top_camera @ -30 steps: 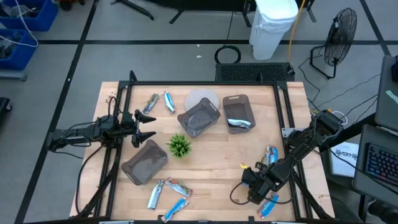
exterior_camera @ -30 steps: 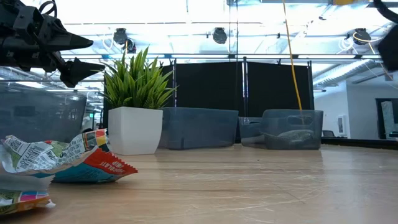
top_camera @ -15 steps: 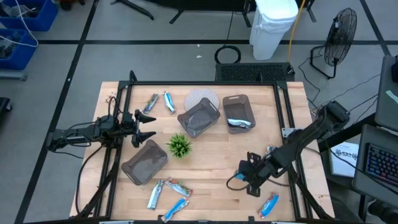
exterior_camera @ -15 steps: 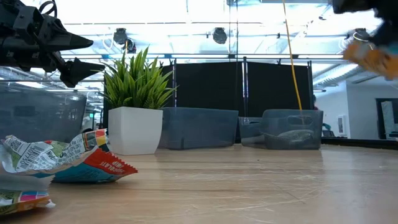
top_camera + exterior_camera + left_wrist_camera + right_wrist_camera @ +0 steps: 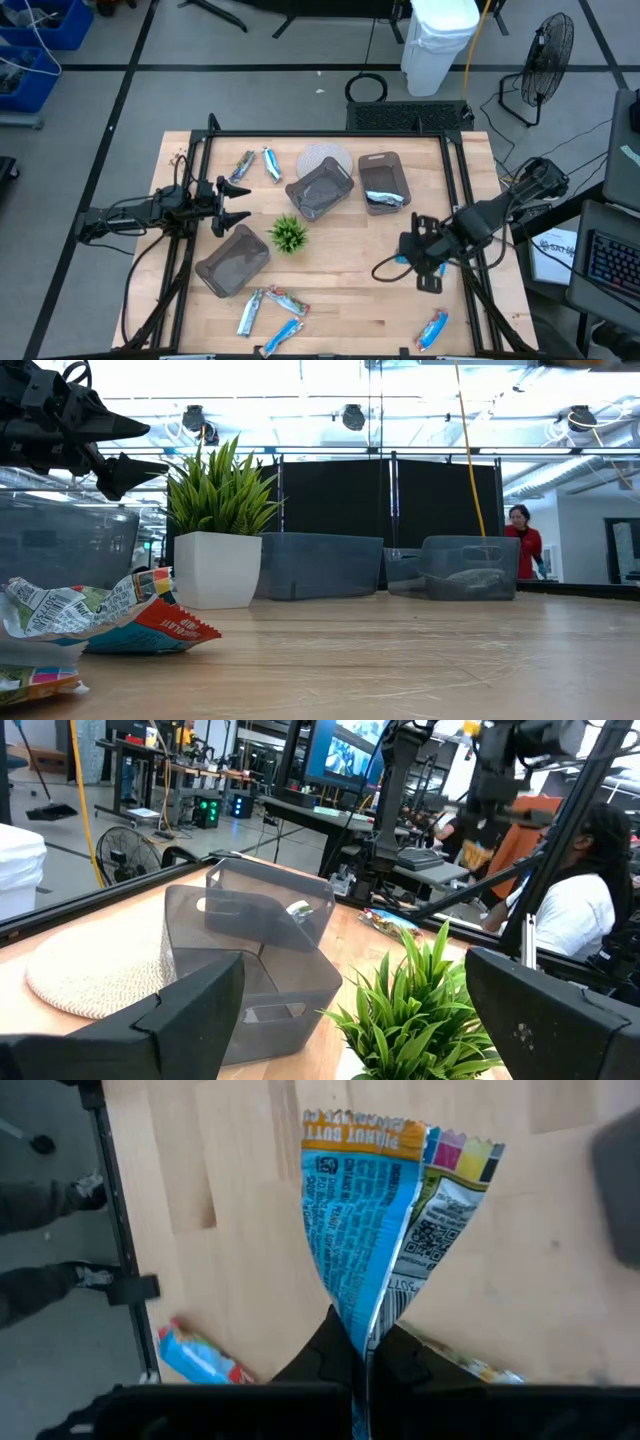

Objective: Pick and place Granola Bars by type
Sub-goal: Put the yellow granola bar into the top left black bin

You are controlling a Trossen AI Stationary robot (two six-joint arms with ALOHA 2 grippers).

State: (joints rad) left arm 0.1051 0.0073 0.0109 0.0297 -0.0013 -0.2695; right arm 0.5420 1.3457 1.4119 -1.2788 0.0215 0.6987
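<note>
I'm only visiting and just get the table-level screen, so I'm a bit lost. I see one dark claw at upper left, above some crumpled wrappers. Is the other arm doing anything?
Observer: Yes. The right gripper is shut on a blue granola bar.
Operator: Where on the table?
Observer: Over the right side of the table, not far from a grey tray that holds a packet.
Operator: Any more bars over there?
Observer: Another bar lies near the front right corner.

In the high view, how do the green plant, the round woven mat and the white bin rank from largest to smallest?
1. White bin, though it stands off the table.
2. Round woven mat, partly covered by a grey tray.
3. Green plant.
</note>
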